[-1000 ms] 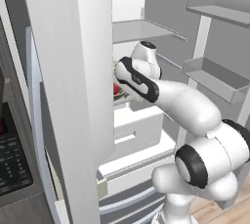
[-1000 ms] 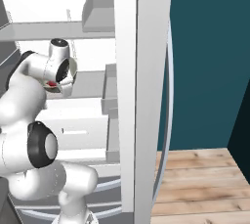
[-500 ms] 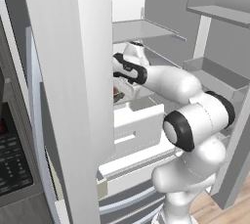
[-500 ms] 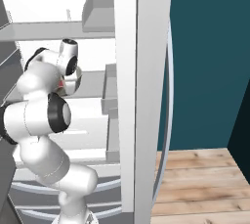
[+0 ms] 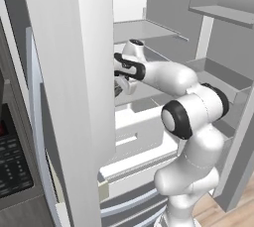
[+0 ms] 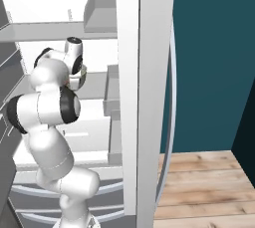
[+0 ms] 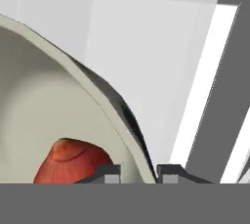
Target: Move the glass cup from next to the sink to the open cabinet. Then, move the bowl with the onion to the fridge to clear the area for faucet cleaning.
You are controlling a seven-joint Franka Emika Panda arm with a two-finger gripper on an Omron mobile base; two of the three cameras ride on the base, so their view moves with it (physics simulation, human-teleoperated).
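In the hand view the gripper (image 7: 136, 174) has its two tips set narrowly apart, one on each side of the bowl's (image 7: 44, 100) rim; the rim wall runs down between them at 6 o'clock, and the tips stand just beside it, so the jaws pinch the rim or sit very close on it; a hairline gap cannot be ruled out. Inside the bowl, at about 7 o'clock in that view, lies the onion (image 7: 73, 162), red and ribbed, low against the inner wall and partly cut off by the bottom of the view; the inner tip stands just in front of it.

In the left base view the arm (image 5: 183, 107) reaches into the fridge (image 5: 74, 72) toward 10 o'clock, and the gripper (image 5: 119, 88) is at the edge of the white door post, just over a pale shelf (image 5: 149, 92); only a sliver of the bowl can be made out there. In the right base view the hand is at 10 o'clock, and a sliver of the bowl (image 6: 82, 74) shows beside the wrist, level with a shelf (image 6: 94, 80).

Count: one gripper with two tips; one bowl; one onion; one fridge, with several shelves and door bins (image 5: 223, 3) at 1 o'clock in the left base view.
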